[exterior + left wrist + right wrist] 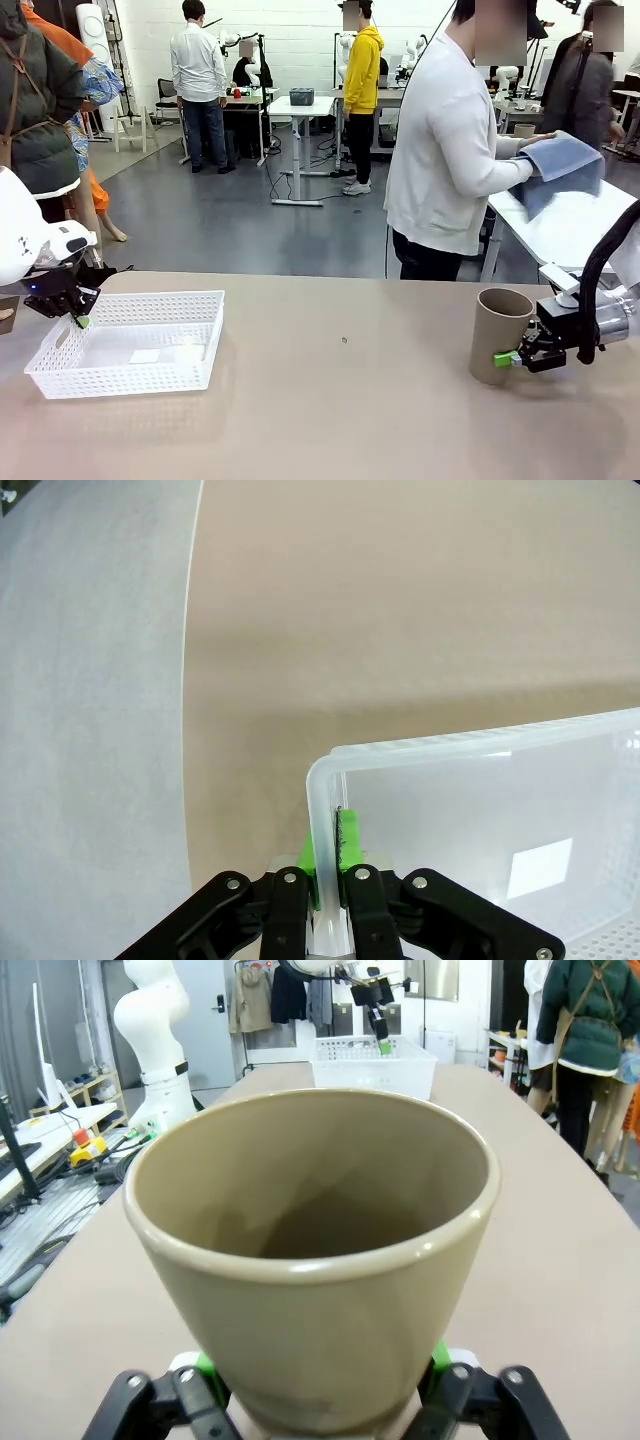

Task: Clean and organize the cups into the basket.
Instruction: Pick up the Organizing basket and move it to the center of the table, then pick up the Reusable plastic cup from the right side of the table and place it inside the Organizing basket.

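Note:
A tan cup (pixel 500 335) stands upright on the table at the right. My right gripper (pixel 515 358) reaches in from the right, its fingers on either side of the cup's base. In the right wrist view the cup (pixel 310 1260) sits between the green pads of that gripper (pixel 322 1365); whether they press on it I cannot tell. The white lattice basket (pixel 150 297) lies at the left and holds nothing. My left gripper (pixel 82 320) is shut on its left wall. In the left wrist view the gripper (pixel 328 850) pinches the basket's rim (pixel 450 745).
The brown table (pixel 350 400) stretches between basket and cup, its left edge (pixel 188 730) close beside the basket. A person in a white top (pixel 445 150) stands beyond the far edge, turned to another table with a blue cloth (pixel 560 160).

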Motion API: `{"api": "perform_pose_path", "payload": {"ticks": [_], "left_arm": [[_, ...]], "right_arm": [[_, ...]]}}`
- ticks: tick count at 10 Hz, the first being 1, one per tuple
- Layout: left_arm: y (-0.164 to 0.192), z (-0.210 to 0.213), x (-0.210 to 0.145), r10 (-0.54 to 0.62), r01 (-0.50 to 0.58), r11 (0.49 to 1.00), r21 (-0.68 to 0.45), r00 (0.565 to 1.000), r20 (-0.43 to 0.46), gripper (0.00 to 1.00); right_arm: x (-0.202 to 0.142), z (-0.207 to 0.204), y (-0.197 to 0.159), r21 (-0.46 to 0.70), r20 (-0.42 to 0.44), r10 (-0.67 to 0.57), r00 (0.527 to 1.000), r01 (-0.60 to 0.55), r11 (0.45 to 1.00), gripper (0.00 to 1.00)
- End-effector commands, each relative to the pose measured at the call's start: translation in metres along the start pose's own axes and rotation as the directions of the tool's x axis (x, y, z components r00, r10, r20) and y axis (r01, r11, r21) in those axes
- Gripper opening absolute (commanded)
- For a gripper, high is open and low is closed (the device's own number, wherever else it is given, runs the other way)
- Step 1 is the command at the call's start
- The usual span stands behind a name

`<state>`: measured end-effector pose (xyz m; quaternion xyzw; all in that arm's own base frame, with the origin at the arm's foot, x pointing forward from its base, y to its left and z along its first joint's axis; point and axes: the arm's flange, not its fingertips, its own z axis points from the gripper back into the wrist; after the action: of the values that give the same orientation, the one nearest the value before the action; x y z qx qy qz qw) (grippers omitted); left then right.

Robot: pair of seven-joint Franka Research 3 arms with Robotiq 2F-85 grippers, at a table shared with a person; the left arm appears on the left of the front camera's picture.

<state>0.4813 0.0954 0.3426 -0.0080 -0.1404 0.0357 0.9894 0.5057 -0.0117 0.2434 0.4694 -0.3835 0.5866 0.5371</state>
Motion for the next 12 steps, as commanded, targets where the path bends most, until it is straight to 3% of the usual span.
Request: {"api": "perform_pose_path", "payload": {"ticks": [1,3,6,9,12], "left_arm": [[-0.012,0.028,-0.013,-0.073,0.072,0.995,-0.076,0.997,-0.011,0.00],[-0.044,0.053,-0.017,-0.051,0.048,0.998,-0.048,0.997,-0.061,0.00],[-0.104,0.071,-0.011,-0.011,0.007,0.999,-0.036,0.994,-0.112,0.00],[-0.165,0.065,0.002,0.013,-0.011,1.000,0.013,0.987,-0.160,0.00],[-0.225,0.050,0.002,0.009,0.001,0.995,0.095,0.995,-0.101,0.00]], "right_arm": [[0.032,0.010,0.018,-0.082,-0.032,-0.071,0.997,0.069,0.994,0.66],[0.080,0.024,0.047,-0.141,0.008,-0.106,0.994,0.106,0.984,0.66],[0.156,0.050,0.089,-0.219,0.053,-0.053,0.997,0.063,0.974,0.66],[0.195,0.069,0.112,-0.249,0.080,-0.070,0.994,0.088,0.965,0.66],[0.227,0.084,0.128,-0.248,0.100,-0.094,0.991,0.116,0.962,0.66]]}}
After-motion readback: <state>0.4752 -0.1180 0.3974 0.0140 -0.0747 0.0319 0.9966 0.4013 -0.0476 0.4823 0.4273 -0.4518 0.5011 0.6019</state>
